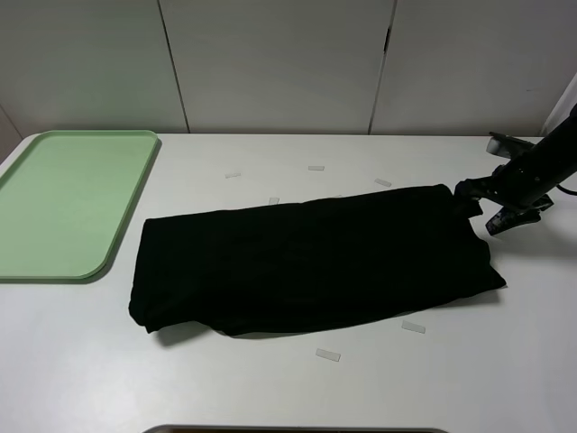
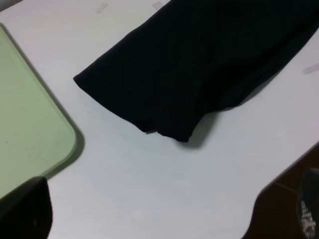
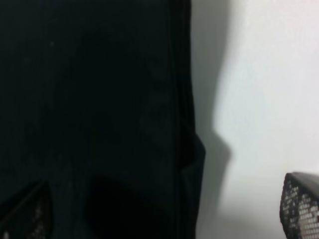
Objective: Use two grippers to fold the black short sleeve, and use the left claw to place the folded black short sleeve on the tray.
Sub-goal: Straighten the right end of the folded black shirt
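The black short sleeve lies flat across the middle of the white table as a long folded band, its left end near the tray. At the table's left edge sits the pale green tray, bare. My right gripper hovers at the shirt's right end, open, one finger over the cloth and the other over bare table. The left gripper is out of the high view; in its wrist view it is open above the table by the tray's corner, with nothing between its fingers.
Small pale tape strips lie around the shirt, among them one near the front, one at the right front and one behind. A white wall panel runs behind the table. The table's front edge shows in the left wrist view.
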Robot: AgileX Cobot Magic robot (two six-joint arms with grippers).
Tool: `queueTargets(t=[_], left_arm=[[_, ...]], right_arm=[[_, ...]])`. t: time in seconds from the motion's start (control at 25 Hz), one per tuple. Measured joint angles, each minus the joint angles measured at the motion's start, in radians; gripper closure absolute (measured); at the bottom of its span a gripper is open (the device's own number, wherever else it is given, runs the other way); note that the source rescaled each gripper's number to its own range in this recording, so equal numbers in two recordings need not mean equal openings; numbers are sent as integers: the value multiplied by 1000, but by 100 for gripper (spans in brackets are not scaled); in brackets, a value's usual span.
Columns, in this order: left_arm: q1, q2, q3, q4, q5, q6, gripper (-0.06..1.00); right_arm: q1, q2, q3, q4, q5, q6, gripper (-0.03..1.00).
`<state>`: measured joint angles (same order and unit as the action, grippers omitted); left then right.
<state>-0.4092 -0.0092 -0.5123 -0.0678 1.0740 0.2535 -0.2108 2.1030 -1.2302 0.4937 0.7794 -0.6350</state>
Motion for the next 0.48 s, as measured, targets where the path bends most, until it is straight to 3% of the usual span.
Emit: queueTargets(t=[0.24, 0.32, 0.48], left_arm=[[0, 0, 0, 0, 0, 0, -4], [0, 0, 0, 0, 0, 0, -4], [0, 0, 0, 0, 0, 0, -4]], right_arm=[[36, 6, -3, 33, 5, 0, -3], [50, 8, -3, 61, 7, -1, 1], [85, 22, -3, 101, 18, -1, 30]])
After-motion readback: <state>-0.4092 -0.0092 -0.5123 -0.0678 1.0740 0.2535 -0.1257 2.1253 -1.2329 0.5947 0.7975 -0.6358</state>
